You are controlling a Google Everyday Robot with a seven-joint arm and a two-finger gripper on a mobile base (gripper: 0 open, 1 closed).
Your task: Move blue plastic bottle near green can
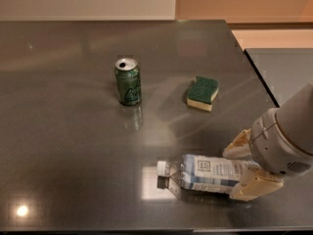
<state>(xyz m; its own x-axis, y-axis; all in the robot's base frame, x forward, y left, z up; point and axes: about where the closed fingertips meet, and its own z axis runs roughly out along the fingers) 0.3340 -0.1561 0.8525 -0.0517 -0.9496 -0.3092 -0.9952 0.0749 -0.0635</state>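
Observation:
The blue plastic bottle [208,173] lies on its side near the front edge of the dark table [68,131], with its white cap pointing left. My gripper [234,174] comes in from the right. Its two pale fingers [238,147] sit on either side of the bottle's base end but do not press against it yet. The bottle still rests on the table. The green can [128,82] stands upright, well to the back left of the bottle, with its silver top open.
A yellow sponge with a green top [202,93] lies right of the can, behind the bottle. The table's right edge runs close to my arm. Beyond it is a lower grey surface [288,72]. A pale wall lies behind the table.

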